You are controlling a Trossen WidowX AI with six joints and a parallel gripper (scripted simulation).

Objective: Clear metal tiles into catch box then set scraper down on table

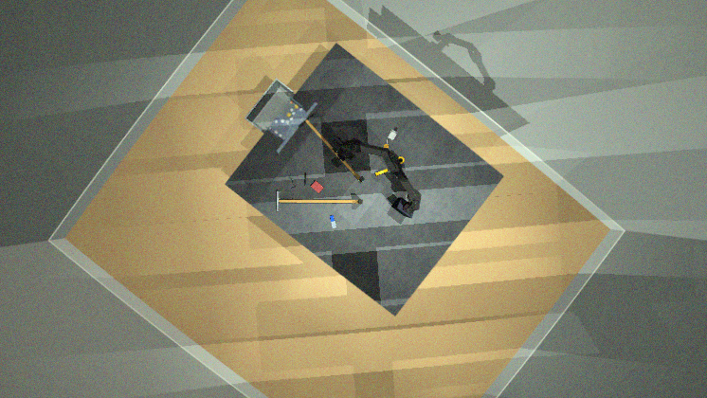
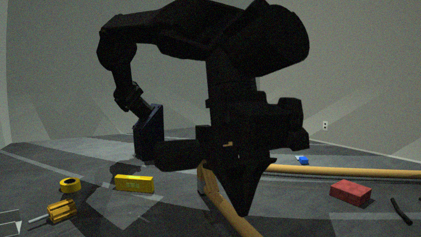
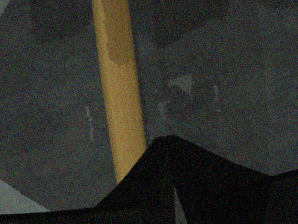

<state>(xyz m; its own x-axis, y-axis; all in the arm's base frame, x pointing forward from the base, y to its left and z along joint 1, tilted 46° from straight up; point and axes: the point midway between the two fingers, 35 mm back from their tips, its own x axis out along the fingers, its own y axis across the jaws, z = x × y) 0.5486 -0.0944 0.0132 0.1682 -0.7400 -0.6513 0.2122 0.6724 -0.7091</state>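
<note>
The scraper with the wide blade has a wooden handle [image 1: 350, 166] [image 2: 244, 226] [image 3: 122, 100] that slants across the mat. Its blade [image 1: 283, 144] lies across the near side of the blue-grey plate [image 1: 285, 131]. Several small white and orange tiles [image 1: 282, 120] show beyond the blade, towards the catch box [image 1: 262, 99]; which lie on the plate and which in the box is too small to tell. My gripper [image 1: 337, 155] [image 2: 242, 214] [image 3: 166, 145] is shut with nothing seen between its fingertips. It is close beside the handle, which runs past the fingertips in the wrist view.
A second tool [image 1: 317, 201] [image 2: 338, 171] with a narrower head lies on the dark mat. A red block [image 1: 317, 187] [image 2: 350, 192], yellow block [image 1: 381, 171] [image 2: 134, 183], yellow ring [image 1: 401, 160], screwdriver [image 2: 61, 210], blue-and-white item [image 1: 333, 221] and black pieces [image 2: 400, 211] lie around.
</note>
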